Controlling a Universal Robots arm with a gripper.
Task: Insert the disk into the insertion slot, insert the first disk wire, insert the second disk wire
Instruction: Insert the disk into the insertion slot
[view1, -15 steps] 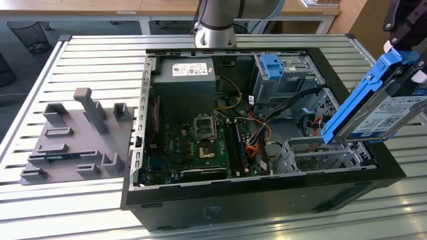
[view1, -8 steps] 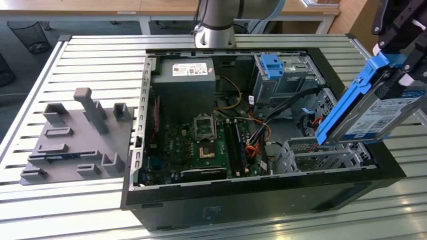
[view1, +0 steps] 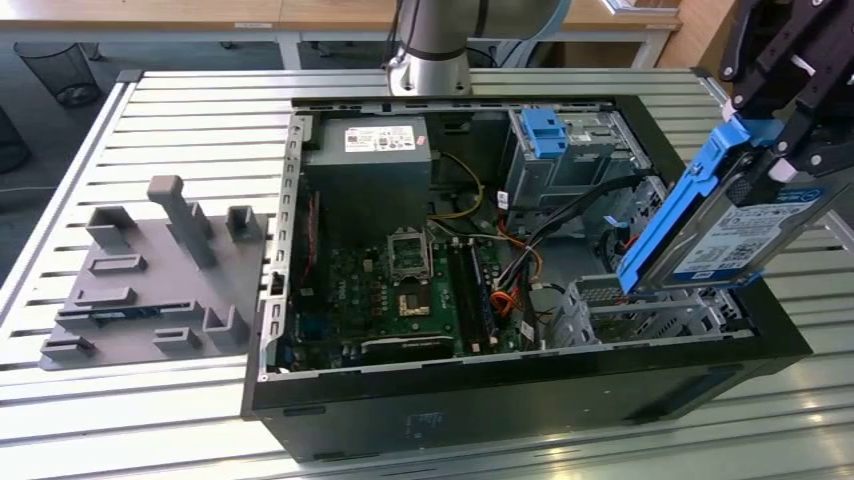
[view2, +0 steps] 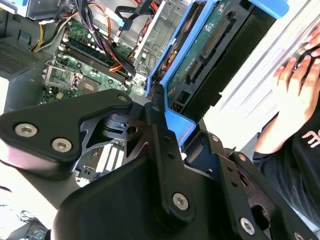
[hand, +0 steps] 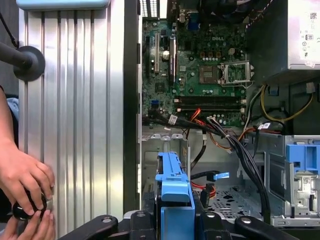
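While tilted, one disk (view1: 731, 232) in gripper (view1: 782, 150)

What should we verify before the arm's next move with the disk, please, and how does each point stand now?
1. Grip: the gripper is shut on the disk: ok.
2. Disk seated: its lower end is near the top of the insertion slot, with most of it outside: not ok.
3. Alignment: the disk is tilted, and whether it matches the slot's opening: cannot tell.
4. Wires: the cables run beside the slot, and whether any cross its mouth: cannot tell.
5. Person: a hand is at the table edge, outside the computer case: ok.
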